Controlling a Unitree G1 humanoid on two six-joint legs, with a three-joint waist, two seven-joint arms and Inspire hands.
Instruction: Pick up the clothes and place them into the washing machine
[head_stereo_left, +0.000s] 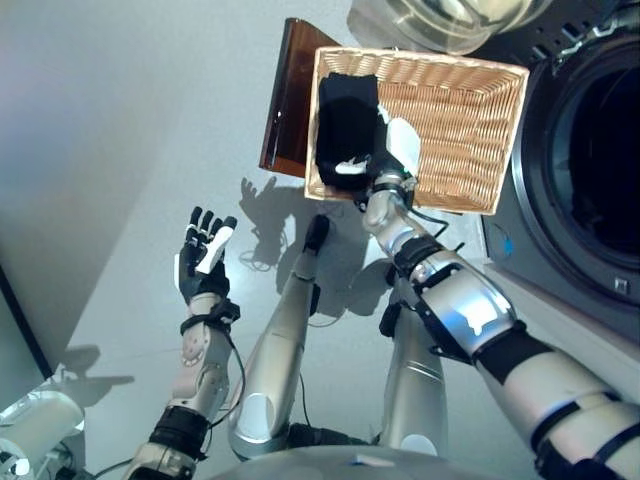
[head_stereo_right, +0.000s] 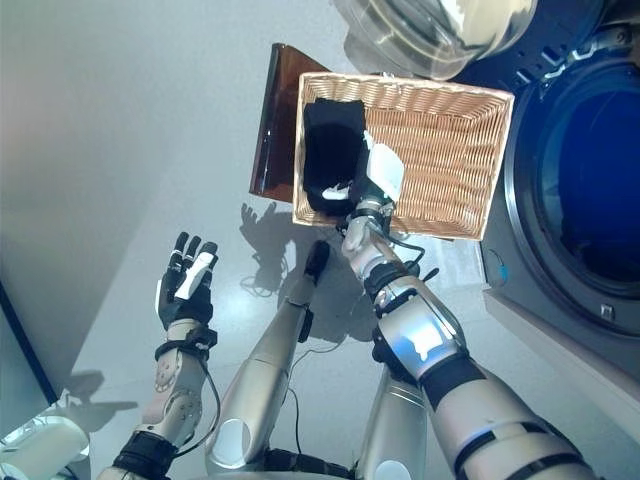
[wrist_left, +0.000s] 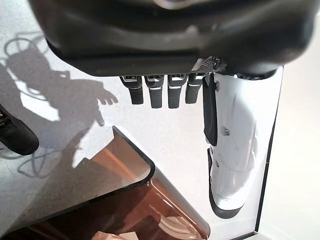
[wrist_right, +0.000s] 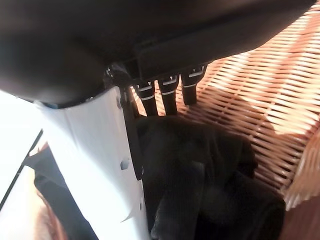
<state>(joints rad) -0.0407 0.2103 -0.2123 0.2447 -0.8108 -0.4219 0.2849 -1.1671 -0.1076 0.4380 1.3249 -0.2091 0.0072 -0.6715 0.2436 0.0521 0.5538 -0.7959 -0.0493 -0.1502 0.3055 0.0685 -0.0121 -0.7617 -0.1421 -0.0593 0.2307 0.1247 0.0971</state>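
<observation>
Two head views give the overall layout; wrist views add close detail. Only the head views show the washing machine (head_stereo_left: 585, 190) w/ its dark drum opening, at the robot's right, and its glass door (head_stereo_right: 430, 30) swung open beyond the basket. R wrist view alone shows the right hand's fingers (wrist_right: 167, 97) hanging straight over the black garment (wrist_right: 210, 180), w/ the white-covered thumb (wrist_right: 100, 165) alongside the cloth; no curl round the fabric seen, contact w/ it cannot be confirmed. L wrist view also shows a brown translucent panel (wrist_left: 125, 200) on the floor past the left hand's fingers (wrist_left: 160, 92).

Surroundings: wicker basket (head_stereo_left: 470, 120) sits on the grey floor (head_stereo_left: 120, 150) beside the machine front. Brown panel touches the basket's side away from the machine. Black garment lies bunched inside the basket, at the end nearest the panel, directly under the right hand (head_stereo_left: 385, 155). Basket rim stands between the right forearm and the cloth; the wrist crosses over it.

Left hand (head_stereo_left: 203, 255): held up over bare floor, well apart from basket, fingers extended and spread, holding nothing. Right hand: fingers released, not clenched, grasping nothing visible.
</observation>
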